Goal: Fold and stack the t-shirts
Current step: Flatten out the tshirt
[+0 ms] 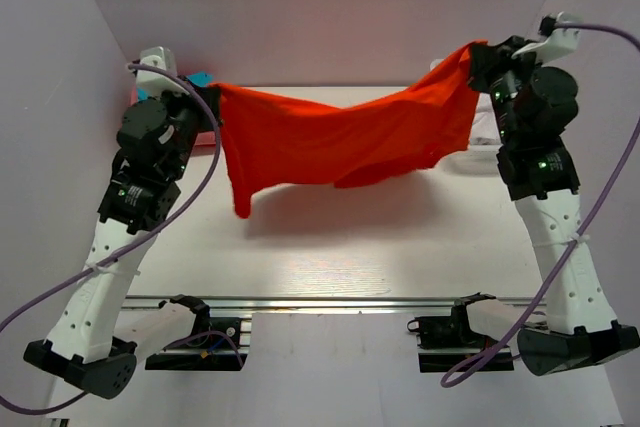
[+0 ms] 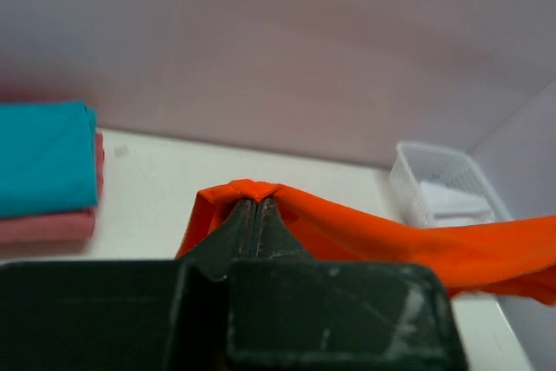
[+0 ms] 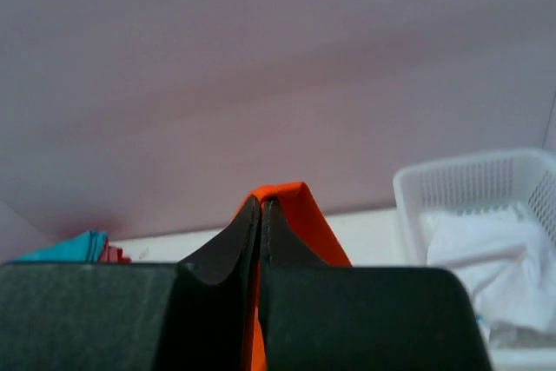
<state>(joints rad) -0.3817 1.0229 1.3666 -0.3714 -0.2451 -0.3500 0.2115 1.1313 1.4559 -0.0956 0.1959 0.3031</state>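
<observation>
The orange-red t-shirt (image 1: pixel 340 137) hangs stretched in the air between both arms, sagging in the middle above the table. My left gripper (image 1: pixel 212 115) is shut on its left end; the left wrist view shows the cloth (image 2: pixel 391 236) pinched at the closed tips (image 2: pixel 253 202). My right gripper (image 1: pixel 478 59) is shut on its right end, higher up; the right wrist view shows cloth (image 3: pixel 304 215) over the closed tips (image 3: pixel 261 202). A folded teal t-shirt (image 2: pixel 43 155) lies on a folded pink one (image 2: pixel 48 225) at the far left. White t-shirts (image 3: pixel 486 262) lie in the basket.
A white mesh basket (image 2: pixel 417 182) stands at the far right of the table, also in the right wrist view (image 3: pixel 469 184). The folded stack shows behind the left arm in the top view (image 1: pixel 200 79). Walls close in on the left, right and back.
</observation>
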